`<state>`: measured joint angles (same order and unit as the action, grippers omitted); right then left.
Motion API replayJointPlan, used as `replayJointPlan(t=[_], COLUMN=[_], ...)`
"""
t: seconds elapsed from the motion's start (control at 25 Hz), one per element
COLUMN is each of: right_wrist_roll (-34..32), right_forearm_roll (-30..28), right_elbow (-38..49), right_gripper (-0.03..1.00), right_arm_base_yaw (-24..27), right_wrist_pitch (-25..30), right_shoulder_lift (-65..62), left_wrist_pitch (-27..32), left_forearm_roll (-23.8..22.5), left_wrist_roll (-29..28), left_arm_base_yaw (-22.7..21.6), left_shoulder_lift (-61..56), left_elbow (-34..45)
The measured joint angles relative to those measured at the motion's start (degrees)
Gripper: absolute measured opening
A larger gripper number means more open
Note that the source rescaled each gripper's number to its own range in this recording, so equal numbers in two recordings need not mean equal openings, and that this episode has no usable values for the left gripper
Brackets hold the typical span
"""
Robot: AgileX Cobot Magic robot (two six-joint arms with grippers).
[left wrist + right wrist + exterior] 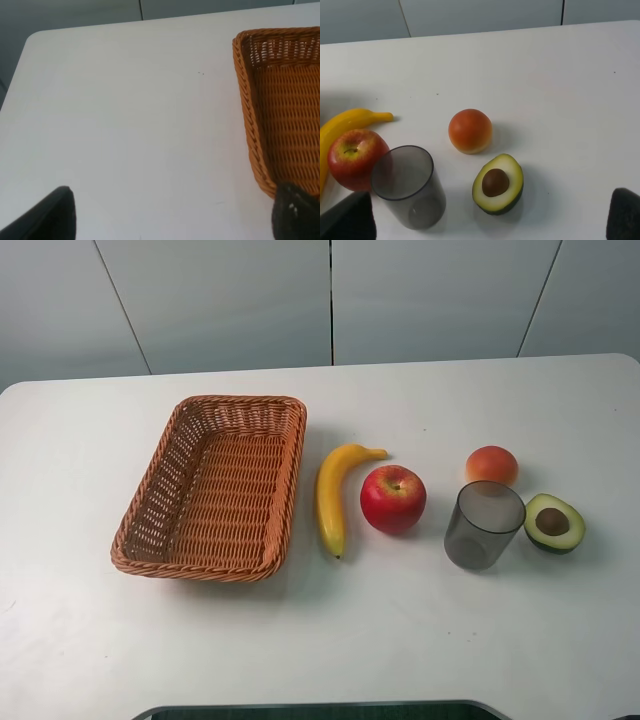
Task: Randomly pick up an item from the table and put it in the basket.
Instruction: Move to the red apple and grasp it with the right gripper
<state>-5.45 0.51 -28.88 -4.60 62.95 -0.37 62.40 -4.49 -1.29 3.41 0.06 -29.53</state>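
The red apple (393, 498) sits on the white table (420, 630) near the middle, right of a banana; it also shows in the right wrist view (355, 157). The wicker basket (215, 485) stands empty at the left, and its corner shows in the left wrist view (280, 105). Neither gripper shows in the exterior high view. My left gripper (172, 220) is open above bare table beside the basket's corner. My right gripper (490, 222) is open and empty, above the table near the avocado half, well apart from the apple.
A yellow banana (335, 492) lies between basket and apple. A smoky grey cup (484, 525) stands right of the apple, an orange-pink round fruit (492, 465) behind it, an avocado half (553, 523) beside it. The table's front edge (320, 705) is near.
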Motion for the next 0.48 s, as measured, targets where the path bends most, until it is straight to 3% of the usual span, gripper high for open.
replayJointPlan(t=[0.28,0.48], right_wrist_roll=[-0.4,12.2], right_forearm_roll=[-2.0,-0.5], right_elbow=[-2.0,-6.2], right_gripper=[1.00,1.00], right_arm_base_yaw=[0.0,0.0], right_wrist_pitch=[-1.4,-4.8], right_shoulder_lift=[5.9,21.1], left_wrist_pitch=[0.0,0.0], left_forearm_roll=[0.0,0.0], left_wrist_roll=[0.0,0.0], left_arm_base_yaw=[0.0,0.0], left_shoulder_lift=[0.0,0.0], left_elbow=[0.0,0.0])
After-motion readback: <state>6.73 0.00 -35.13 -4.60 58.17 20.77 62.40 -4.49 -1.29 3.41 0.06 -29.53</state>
